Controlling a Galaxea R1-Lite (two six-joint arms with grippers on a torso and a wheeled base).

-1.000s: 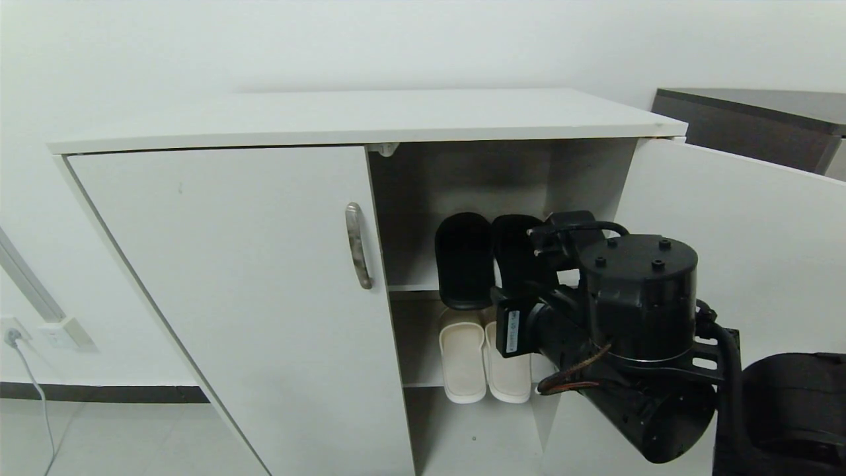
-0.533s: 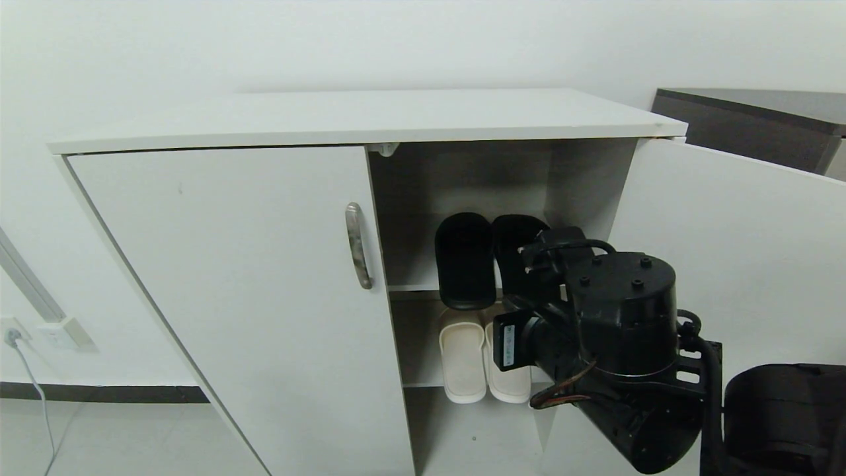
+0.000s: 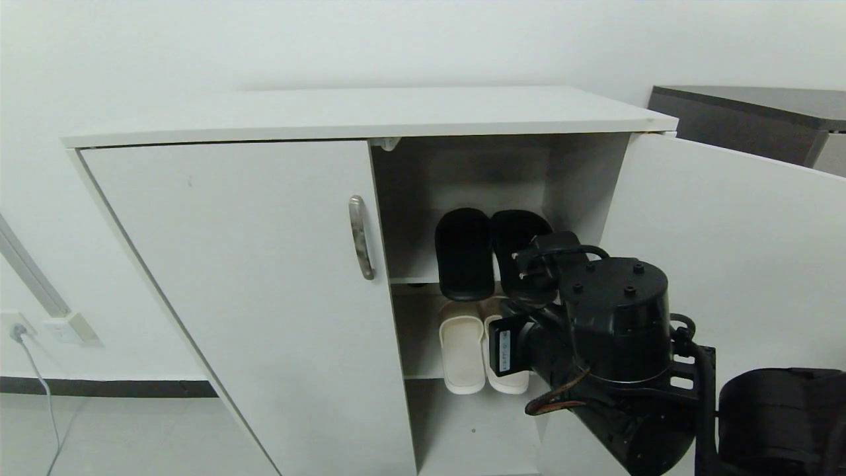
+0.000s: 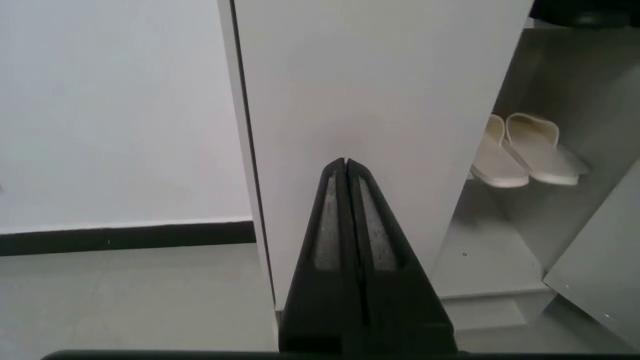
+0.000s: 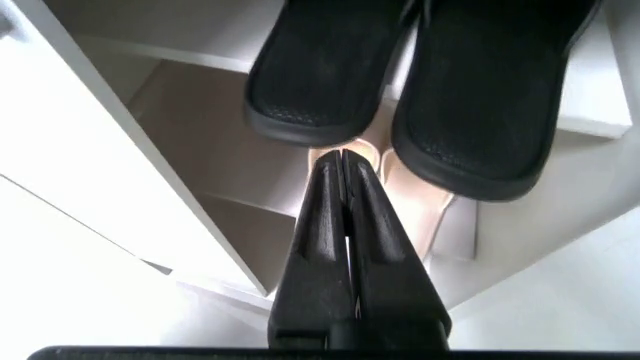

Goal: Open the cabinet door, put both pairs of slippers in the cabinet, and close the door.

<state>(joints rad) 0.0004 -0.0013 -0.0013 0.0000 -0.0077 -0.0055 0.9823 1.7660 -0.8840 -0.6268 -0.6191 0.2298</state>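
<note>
Since 1.0 s ago the right arm (image 3: 611, 317) has dropped lower and drawn back from the open compartment. The head view has also shifted a little, so the cabinet's (image 3: 370, 116) small offset in the picture is camera motion. Both pairs of slippers lie as before. The black slippers (image 3: 466, 254) sit side by side on the upper shelf, heels overhanging its front edge. The white slippers (image 3: 461, 354) sit side by side on the shelf below. In the head view the right arm stands in front of the compartment and covers part of the right-hand slipper of each pair. The right gripper (image 5: 343, 160) has its fingers pressed together on nothing, its tip just below the black heels and apart from them. The left gripper (image 4: 345, 165) is likewise pinched closed and empty, low down and facing the left door (image 3: 231, 284). That door is closed and carries a metal handle (image 3: 359, 237), while the right door (image 3: 727, 251) stands swung wide open. The cabinet stands against a white wall on a pale tiled floor with a dark baseboard (image 3: 99, 387). A wall outlet (image 3: 16, 328) with a cable plugged in is at far left, and a dark grey furniture top (image 3: 747, 122) is at far right.
</note>
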